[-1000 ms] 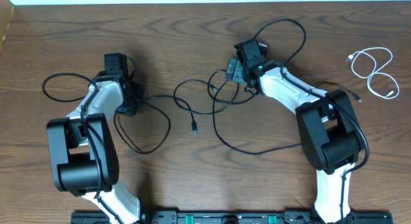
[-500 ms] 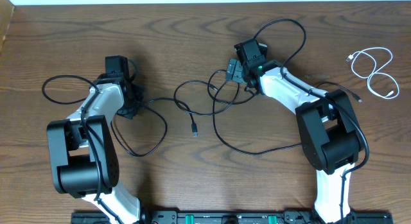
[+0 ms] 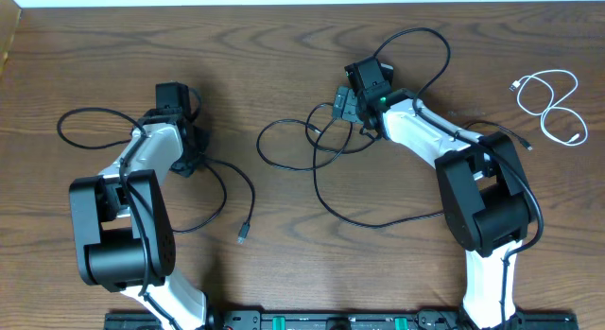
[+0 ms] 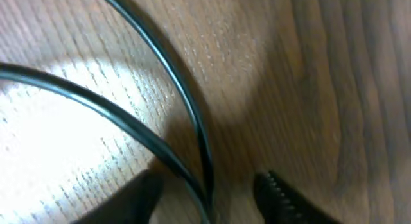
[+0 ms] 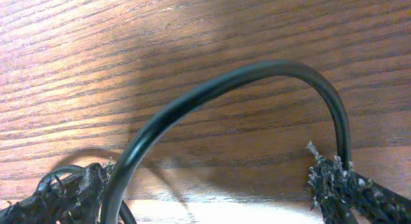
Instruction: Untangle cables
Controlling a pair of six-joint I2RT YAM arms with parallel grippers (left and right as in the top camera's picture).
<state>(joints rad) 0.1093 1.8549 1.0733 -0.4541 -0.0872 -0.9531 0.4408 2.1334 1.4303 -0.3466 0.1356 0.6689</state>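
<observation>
Overhead view, item one: left black cable [image 3: 245,231] lies slack on the worktop [image 3: 284,46], running left to right under your left claw [image 3: 185,158], whose fingers stand apart astride it. Item two: right black cable [image 3: 378,224], looped beneath the right claw [image 3: 342,108], fingers spread wide, gripping nothing. White cable [image 3: 551,105] lies coiled well apart at far right; bare wood between the two black cords gives working room.

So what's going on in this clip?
Cables are being untangled on a wooden table. The left fingers stand apart around one black cable, whose plug end lies free. The open right fingers sit over loops of the other black cable. The white cable lies apart at the far right.
</observation>
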